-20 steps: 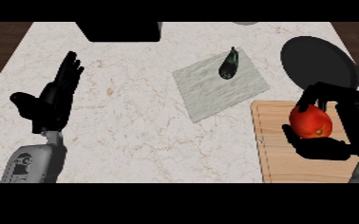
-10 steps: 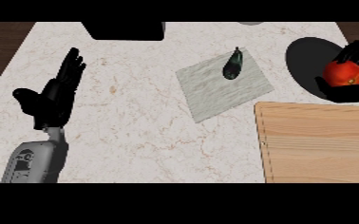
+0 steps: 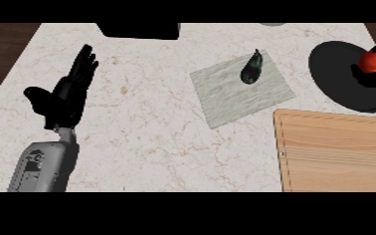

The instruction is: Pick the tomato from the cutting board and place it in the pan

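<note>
tomato [image 3: 368, 61] x1 | pan [image 3: 339, 77] x1 | cutting board [image 3: 327, 152] x1 | eggplant [image 3: 251, 69] x1 | grey cloth [image 3: 238, 92] x1 | hand [image 3: 66, 95] x2 (left, right partly in view)

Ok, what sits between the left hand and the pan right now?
In the head view, a grey cloth with a dark eggplant on it lies between the resting left hand and the pan; otherwise bare counter.

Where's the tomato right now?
In the head view, the tomato is at the far right edge, over the black pan, beyond the cutting board.
</note>
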Available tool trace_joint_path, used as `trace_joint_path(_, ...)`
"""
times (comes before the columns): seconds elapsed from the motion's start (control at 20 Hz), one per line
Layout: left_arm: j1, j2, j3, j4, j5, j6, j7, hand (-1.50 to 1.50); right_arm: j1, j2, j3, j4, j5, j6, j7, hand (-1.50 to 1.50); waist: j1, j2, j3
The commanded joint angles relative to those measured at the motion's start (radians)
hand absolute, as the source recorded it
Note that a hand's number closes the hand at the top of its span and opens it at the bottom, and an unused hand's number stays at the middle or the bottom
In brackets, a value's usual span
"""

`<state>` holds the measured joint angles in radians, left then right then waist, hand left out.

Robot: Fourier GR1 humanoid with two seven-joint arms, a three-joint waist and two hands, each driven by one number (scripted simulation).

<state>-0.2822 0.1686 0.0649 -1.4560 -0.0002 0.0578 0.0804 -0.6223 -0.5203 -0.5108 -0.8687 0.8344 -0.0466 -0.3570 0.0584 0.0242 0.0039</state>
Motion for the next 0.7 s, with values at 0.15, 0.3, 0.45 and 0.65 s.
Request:
trace_joint_path(0.15,-0.039,-0.005,-0.001,-0.003,0.013,-0.005,0.037,0.0,-0.121,-0.08,-0.056,0.336,0.018,-0.154,-0.122,1.5,0.029,0.014,0.003)
trace_joint_path(0.3,-0.014,-0.008,-0.01,0.023,-0.004,-0.01,-0.024,0.0,-0.14,-0.093,-0.043,0.416,0.04,-0.173,-0.161,1.5,0.037,0.02,0.003)
trace_joint_path(0.45,-0.024,-0.012,-0.02,-0.016,-0.004,-0.005,0.011,0.0,-0.152,-0.088,-0.073,0.513,0.002,-0.085,-0.134,-1.5,0.046,0.018,0.005)
trace_joint_path(0.65,-0.042,0.005,0.003,-0.008,0.013,-0.015,0.021,0.0,-0.182,-0.107,-0.076,0.611,-0.024,0.136,-0.119,-1.5,0.046,0.017,0.005)
